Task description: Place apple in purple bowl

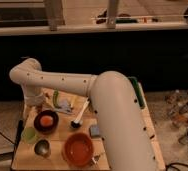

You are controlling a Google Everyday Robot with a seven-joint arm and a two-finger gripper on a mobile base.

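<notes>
A small round red-orange apple sits inside the dark purple-maroon round bowl on the left part of a light wooden surface. The robot's hand hangs just above and slightly behind the bowl's far-left rim, at the end of a thick white arm that sweeps in from the near right and bends at the far left. Whether the hand is released or clenched cannot be told from this view; nothing is seen held in it, and the apple lies apart from it, down in the bowl. Just left of and nearer than the purple bowl stands a small light green cup. Nearer still is a small grey metal cup, and to its right a larger bright orange bowl. A white-handled brush with a dark head lies right of the purple bowl. A slim green item stands behind the bowl, near the hand. A small blue-grey block rests beside the arm.
</notes>
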